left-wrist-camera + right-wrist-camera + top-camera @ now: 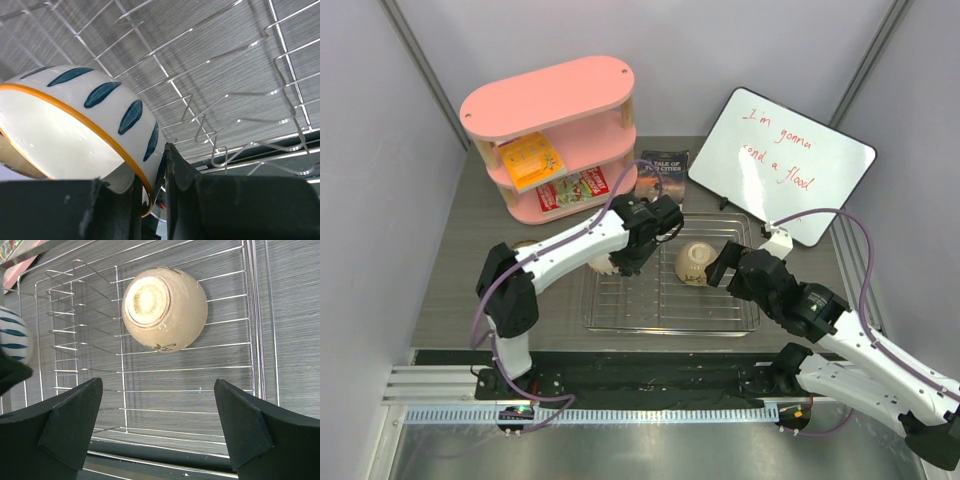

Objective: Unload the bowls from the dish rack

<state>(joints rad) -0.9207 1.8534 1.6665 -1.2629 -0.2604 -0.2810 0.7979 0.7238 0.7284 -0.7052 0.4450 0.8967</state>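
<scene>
Dish rack (670,300) near table (460,290) front edge, centre. Overturned bowl (165,307) in rack, right of middle. Second bowl (75,130) at rack's left end. Shelf unit (550,100) behind-left, book (663,172) flat behind rack, whiteboard (782,165) behind-right.

Robot lab cell — plain grey walls (370,150) w/ alu rail (430,385) at table (460,285) edge.

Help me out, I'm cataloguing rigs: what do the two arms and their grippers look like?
The left arm and right arm share white shell links with black joint housings. A thin purplish cable loops along each. The left gripper and right gripper have matte black, wedge-shaped fingers. Small white markings are visible.
</scene>
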